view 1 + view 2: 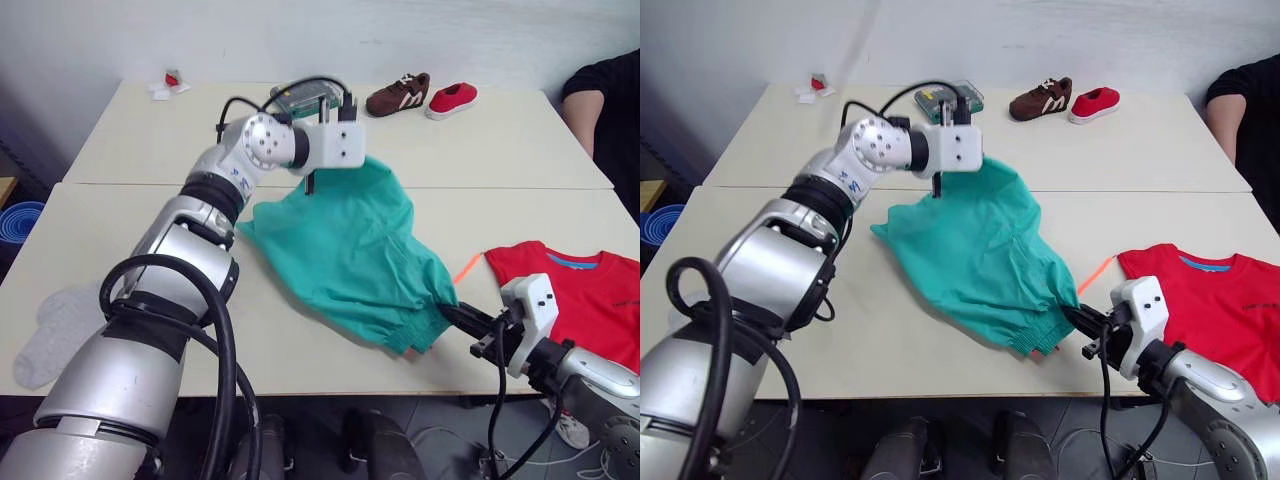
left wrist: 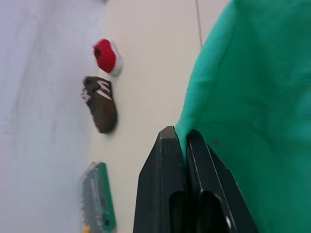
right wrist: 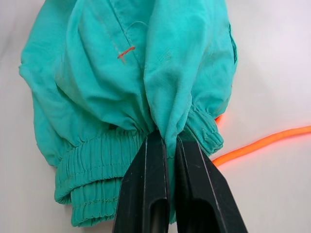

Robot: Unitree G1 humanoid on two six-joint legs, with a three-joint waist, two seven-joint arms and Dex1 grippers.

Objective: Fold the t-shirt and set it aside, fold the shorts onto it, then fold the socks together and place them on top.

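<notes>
The teal-green shorts lie crumpled in the middle of the near table, with the orange drawstring trailing out toward the red t-shirt, which lies flat at the right edge. My left gripper is shut on the far hem of the shorts, lifting it. My right gripper is shut on the gathered waistband at the near right. A grey sock rests at the near left of the table, partly hidden behind my left arm.
A brown shoe and a small red shoe stand on the far table, beside a green box. A small red-and-white item lies at the far left. A person's arm shows at the right edge. A blue bin is on the floor at the left.
</notes>
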